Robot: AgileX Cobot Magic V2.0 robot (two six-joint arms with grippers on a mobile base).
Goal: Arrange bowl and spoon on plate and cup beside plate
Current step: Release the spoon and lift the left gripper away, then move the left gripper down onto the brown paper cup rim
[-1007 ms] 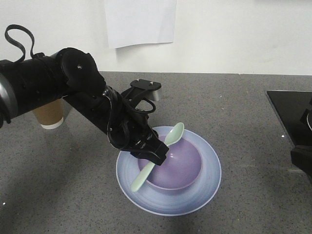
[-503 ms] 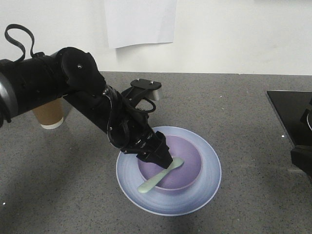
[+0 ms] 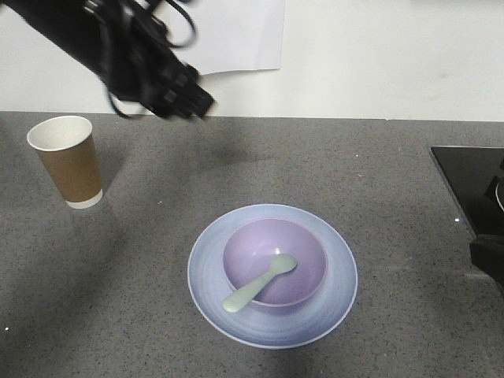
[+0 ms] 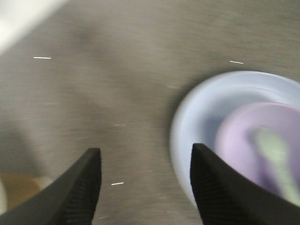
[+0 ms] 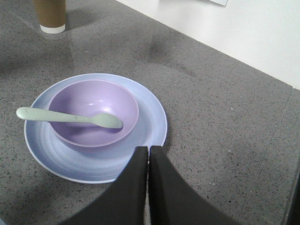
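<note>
**A:** How do the jaws stand?

**B:** The left gripper (image 4: 144, 187) has its two dark fingers spread wide with only bare bench (image 3: 394, 173) between them; it grips nothing. In the front view it is raised high over the far left part of the bench, in front of the white wall (image 3: 394, 55). The right gripper (image 5: 148, 173) has its fingers pressed together with hardly a slit between, and nothing is caught there. It is high above the bench, well off to the right of the plate.

**A:** And the containers?

**B:** The plate (image 3: 335, 276) lies flat on the grey bench, towards the near edge and about midway along it. The bowl (image 3: 303, 236) stands upright on the plate, roughly centred, with plate showing all round it.

**A:** Anything in the bowl?

**B:** The spoon (image 3: 260, 283). Its scoop end lies on the bowl's inner floor, and its handle leans up over the rim on the near-left side, its tip hanging above the plate.

**A:** The cup?

**B:** The cup (image 3: 69, 161) stands upright near the bench's left edge, well apart from the plate, mouth up. Its white inside shows nothing in it. A sheet of white paper (image 3: 236, 35) hangs on the wall behind.
</note>
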